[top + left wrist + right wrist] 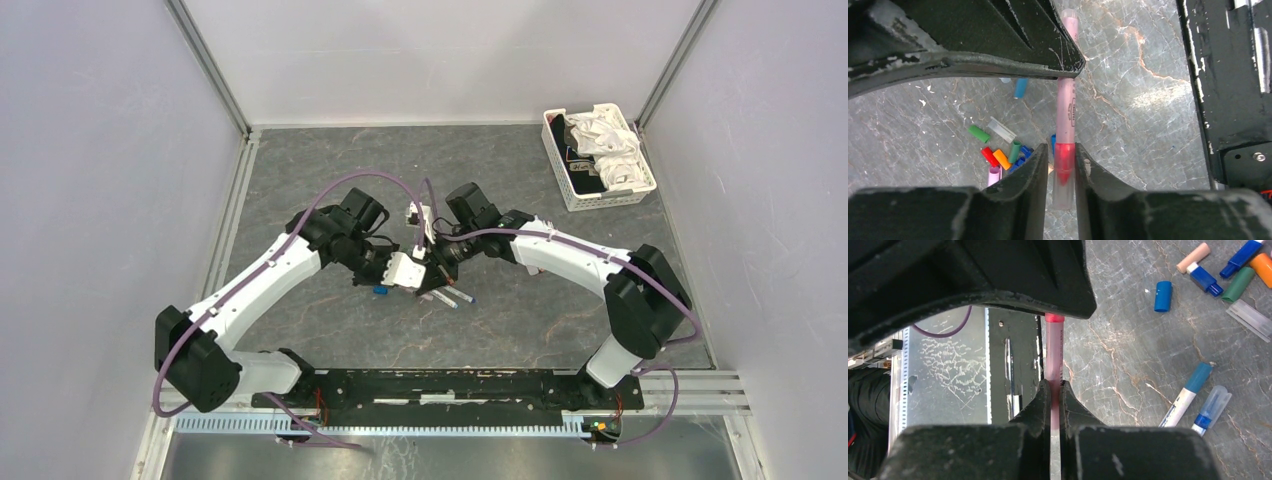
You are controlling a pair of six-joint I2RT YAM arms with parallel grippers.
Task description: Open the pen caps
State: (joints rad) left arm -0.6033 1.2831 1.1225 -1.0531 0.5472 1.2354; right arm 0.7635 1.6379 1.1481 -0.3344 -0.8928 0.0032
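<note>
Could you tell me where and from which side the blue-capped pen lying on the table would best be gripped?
I would grip the blue-capped pen on its white barrel, coming straight from above and closing across its width: it lies flat on the table, and that leaves the cap free to pull. A clear-capped pen lies close beside it, so open narrowly.

**Marbled bench, caps strewn at its middle**

The dark grey marbled bench (300,330) carries a white slotted basket (610,201) in its far right corner. Near the middle, loose pen caps (1002,159) lie flat in a close scatter: green, red, orange, pink and dark blue, with a clear cap (1001,130) just beside them. A lone blue cap (1163,296) lies somewhat apart. Two pens (1186,395) with blue ends lie side by side, slightly toward the near edge.
</note>
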